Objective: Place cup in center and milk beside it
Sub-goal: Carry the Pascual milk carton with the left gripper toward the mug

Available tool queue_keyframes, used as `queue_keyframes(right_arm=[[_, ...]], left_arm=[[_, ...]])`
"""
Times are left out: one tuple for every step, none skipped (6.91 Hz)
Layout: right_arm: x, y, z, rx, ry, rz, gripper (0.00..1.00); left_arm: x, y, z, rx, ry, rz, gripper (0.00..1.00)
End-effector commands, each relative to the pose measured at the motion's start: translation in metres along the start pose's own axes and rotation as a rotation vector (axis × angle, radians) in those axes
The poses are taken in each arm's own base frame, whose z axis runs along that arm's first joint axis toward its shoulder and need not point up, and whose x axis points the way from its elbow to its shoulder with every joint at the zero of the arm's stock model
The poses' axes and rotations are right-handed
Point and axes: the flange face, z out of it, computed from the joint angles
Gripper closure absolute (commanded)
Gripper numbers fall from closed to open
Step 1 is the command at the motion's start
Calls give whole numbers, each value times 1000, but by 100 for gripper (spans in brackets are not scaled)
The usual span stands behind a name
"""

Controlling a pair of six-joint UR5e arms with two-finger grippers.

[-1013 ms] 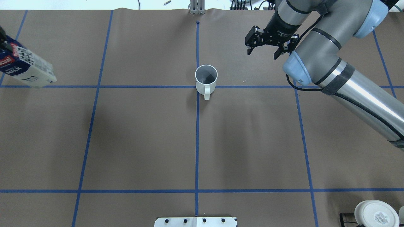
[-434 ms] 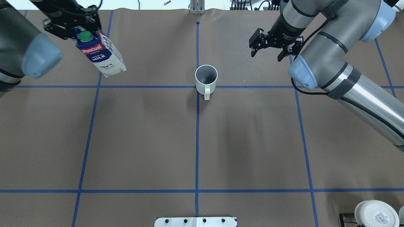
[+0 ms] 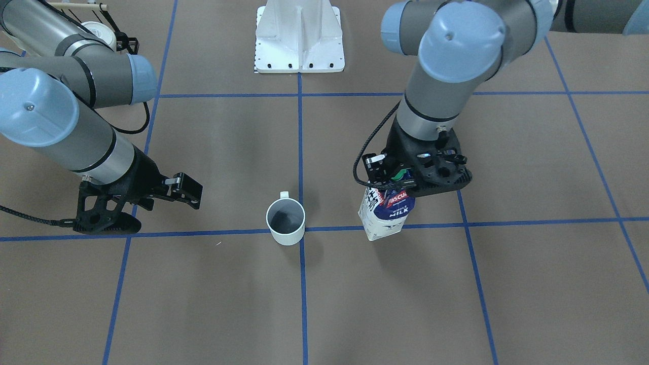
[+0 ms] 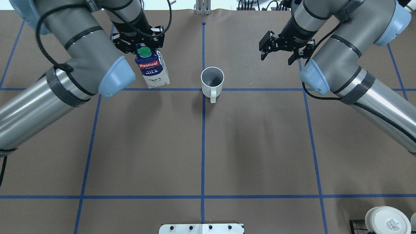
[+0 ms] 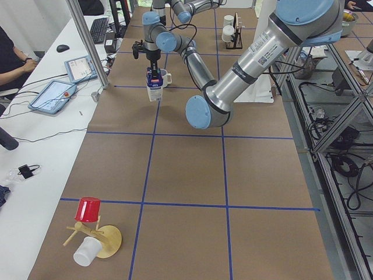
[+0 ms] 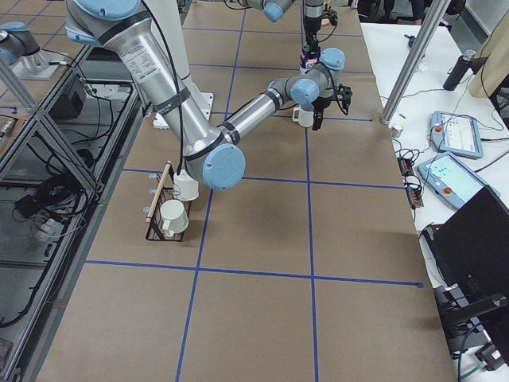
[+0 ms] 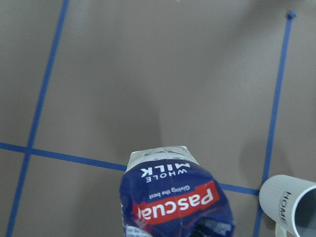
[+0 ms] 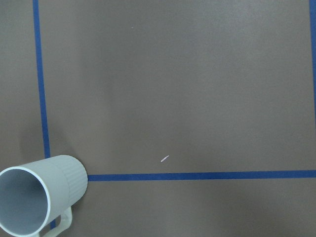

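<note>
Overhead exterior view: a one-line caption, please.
Left tool grips the milk by its top, left of the centred cup; right tool hangs open, empty.

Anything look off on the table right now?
Nothing stands out. The cup stands upright on the centre line, the left tool holds the milk by its top beside it, the right tool is open and empty, and no spill shows.

The small gable-top milk carton (image 4: 152, 70) wears 2 bands, dark blue above and white below, with a round green cap (image 4: 143, 51) and a red logo strip (image 4: 148, 64) (white lettering). The white cylindrical mug (image 4: 212, 85) is dark grey inside. The brown paper tabletop (image 4: 260, 146) carries a blue tape grid (image 4: 202, 146).
</note>
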Motion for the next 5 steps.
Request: queue_keyframes(right_arm=[[-1, 1, -1, 1, -2, 4, 0], [-2, 2, -3, 3, -5, 4, 0], [-2, 2, -2, 2, -5, 3, 0], [-1, 2, -1, 1, -3, 5, 0], [-2, 2, -2, 1, -4, 4, 0]], left_arm=[[43, 17, 29, -8, 30, 64, 100], [55, 26, 42, -29, 23, 74, 100], [57, 23, 49, -26, 32, 80, 100], [57, 17, 63, -22, 43, 85, 100], [60, 20, 67, -23, 54, 95, 100]])
